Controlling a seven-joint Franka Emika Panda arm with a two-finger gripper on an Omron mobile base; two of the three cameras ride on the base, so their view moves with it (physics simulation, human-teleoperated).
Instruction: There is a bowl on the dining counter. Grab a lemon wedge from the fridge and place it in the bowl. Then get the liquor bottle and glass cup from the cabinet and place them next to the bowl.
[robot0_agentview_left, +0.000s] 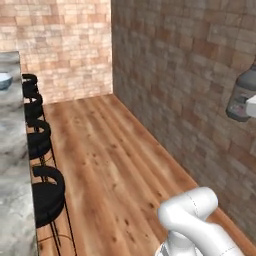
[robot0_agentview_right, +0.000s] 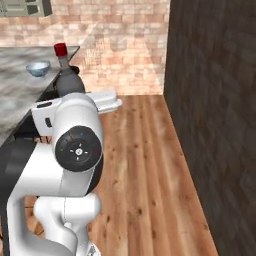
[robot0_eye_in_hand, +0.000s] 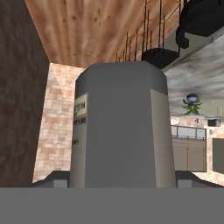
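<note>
Gripping wide, I am holding the bottle (robot0_eye_in_hand: 120, 124) between my fingers, my gripper (robot0_agentview_right: 70, 92) clamped on its grey body partway up; the fingertips are peeking out on either side of it at the bottom of the hand view. So the jaws are standing far apart, yet they are closed on something broad, not idle.

Ahead of my hand and off to the side, the counter (robot0_agentview_right: 22, 85) is stretching away, a big marbled slab with black stools (robot0_agentview_left: 46, 192) lined up under its edge. Out on it, well apart from my hand, the bowl (robot0_agentview_right: 38, 68) is waiting; I cannot tell whether anything is lying in it.

Closest is the bottle itself, its red cap (robot0_agentview_right: 60, 49) rising above my fingers. I am judging it heavy for its size, stiff, slick-sided and breakable, with the weight low. Holding the wide body rather than the narrow neck is keeping it from swinging. Setting it down upright near the bowl will call for a gentle landing.
</note>
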